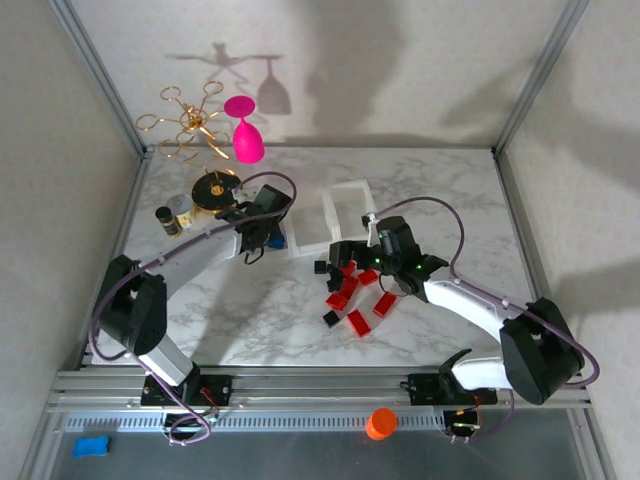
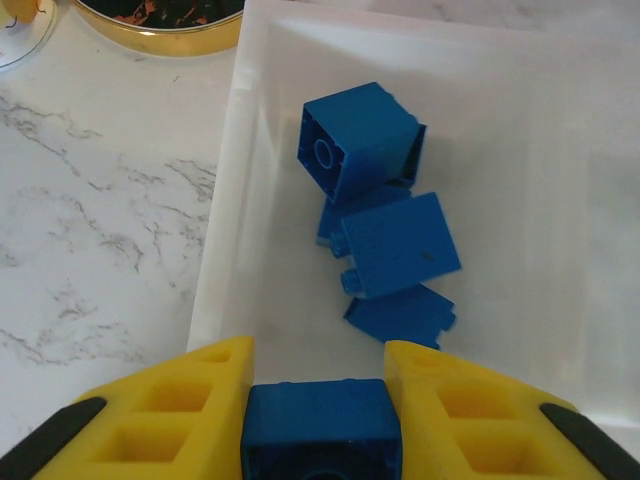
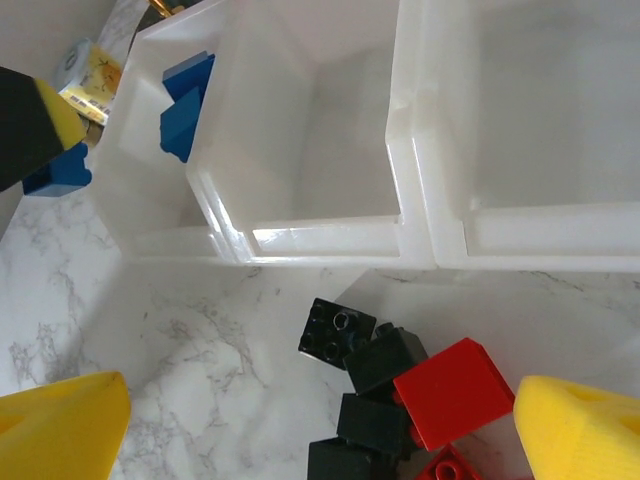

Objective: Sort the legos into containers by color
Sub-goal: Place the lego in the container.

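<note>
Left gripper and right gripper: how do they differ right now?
The left gripper is shut on a blue plastic lego brick; the right gripper is open, holding nothing. The left hangs over the translucent white tray compartment holding loose blue bricks; the right hangs over black and red bricks on the marble tabletop. Both have yellow fingers.

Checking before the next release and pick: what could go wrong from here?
1. The left jaws hold a blue brick near the tray wall; released here, it may clip the rim or bounce off the piled blue bricks.
2. The right jaws stand open over touching black and red bricks; closing may catch both colours.
</note>
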Robot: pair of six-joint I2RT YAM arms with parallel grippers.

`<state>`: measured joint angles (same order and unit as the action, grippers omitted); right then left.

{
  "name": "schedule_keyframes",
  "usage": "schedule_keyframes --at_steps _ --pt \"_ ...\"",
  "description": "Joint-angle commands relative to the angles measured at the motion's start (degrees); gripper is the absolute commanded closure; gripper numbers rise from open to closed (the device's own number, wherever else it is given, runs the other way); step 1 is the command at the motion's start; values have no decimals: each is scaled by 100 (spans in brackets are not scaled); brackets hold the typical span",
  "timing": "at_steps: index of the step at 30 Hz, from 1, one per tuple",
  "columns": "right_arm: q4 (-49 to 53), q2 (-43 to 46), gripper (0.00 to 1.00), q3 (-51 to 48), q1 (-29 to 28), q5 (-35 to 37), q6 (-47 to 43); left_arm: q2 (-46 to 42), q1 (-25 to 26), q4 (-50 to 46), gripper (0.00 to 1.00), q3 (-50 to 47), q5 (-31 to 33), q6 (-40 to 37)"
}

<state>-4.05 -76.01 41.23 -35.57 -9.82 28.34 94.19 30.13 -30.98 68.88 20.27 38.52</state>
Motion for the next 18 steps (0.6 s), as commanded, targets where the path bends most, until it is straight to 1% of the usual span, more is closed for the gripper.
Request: schedule_keyframes --at_steps 1,5,12,16,18 --pt "-170 -181 1 236 -55 167 -19 241 -98 129 67 273 219 -403" --pt "-124 -335 1 371 -55 223 -34 492 -207 238 66 388 21 -518" --pt "-135 -423 1 439 -55 205 -74 861 -319 215 63 530 162 -652" --pt "-173 -341 1 383 -55 241 -132 895 -367 184 57 545 237 -733" --pt "-130 -336 1 397 -59 291 -152 858 -367 158 50 590 227 -784"
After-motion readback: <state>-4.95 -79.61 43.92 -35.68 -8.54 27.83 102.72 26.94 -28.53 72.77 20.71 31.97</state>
